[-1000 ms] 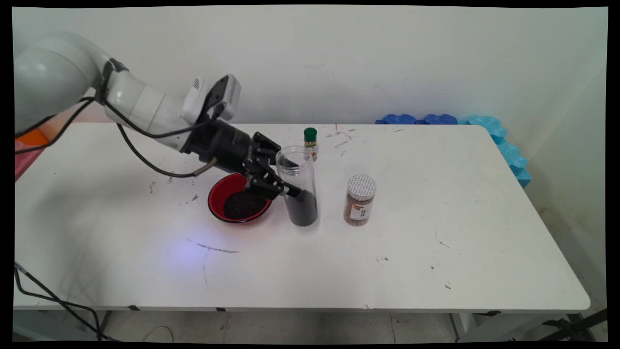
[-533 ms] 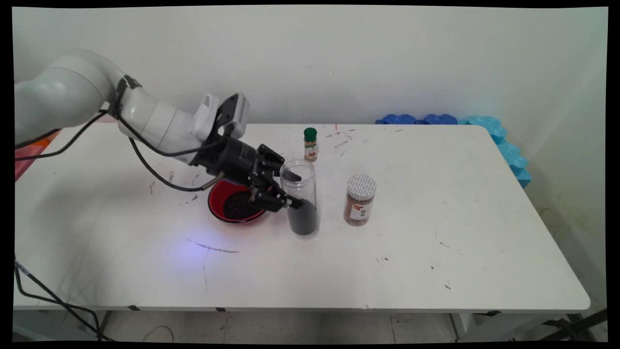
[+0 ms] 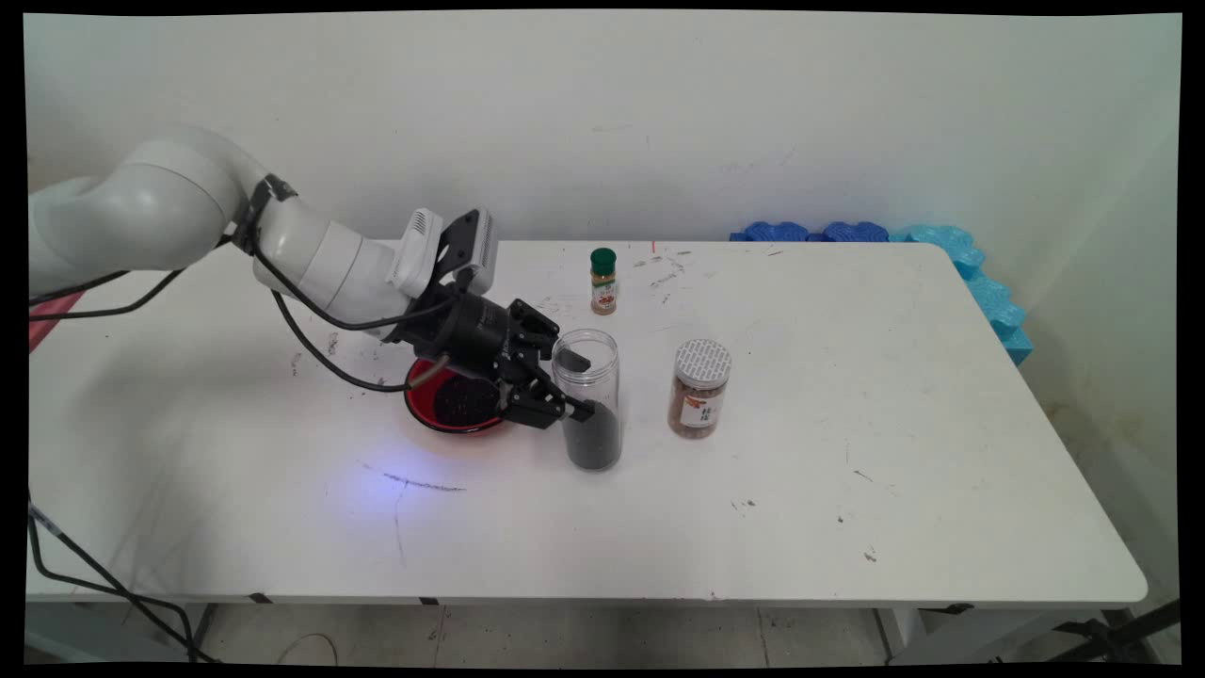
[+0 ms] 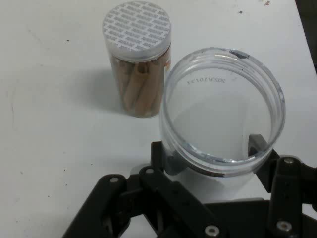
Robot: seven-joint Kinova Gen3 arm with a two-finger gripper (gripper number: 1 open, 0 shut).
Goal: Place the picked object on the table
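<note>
The black gripper (image 3: 576,386) is closing its two fingers on a clear plastic jar (image 3: 589,399), one finger on each side of the round wall; in the hand view the gripper (image 4: 213,154) is pressing the jar (image 4: 223,129) from both sides. The jar is tall, cylindrical and open at the top, with a smooth transparent wall, and it is holding a dark, fine-grained filling in its lower part. It is standing upright near the middle of the white table (image 3: 847,452); whether its base is touching the table, I cannot tell.

Just beside the jar, toward the table's left edge, a round red bowl (image 3: 452,400) is sitting with the same kind of dark grains inside; the gripper's linkage is hiding part of its rim. On the other side, near but apart, a shorter clear jar with a patterned white lid (image 3: 700,388) is standing; in the hand view this jar (image 4: 138,59) is holding brown stick-like pieces. Its label is too small to read. Toward the table's far edge a small spice bottle with a green cap (image 3: 603,281) is standing upright.
</note>
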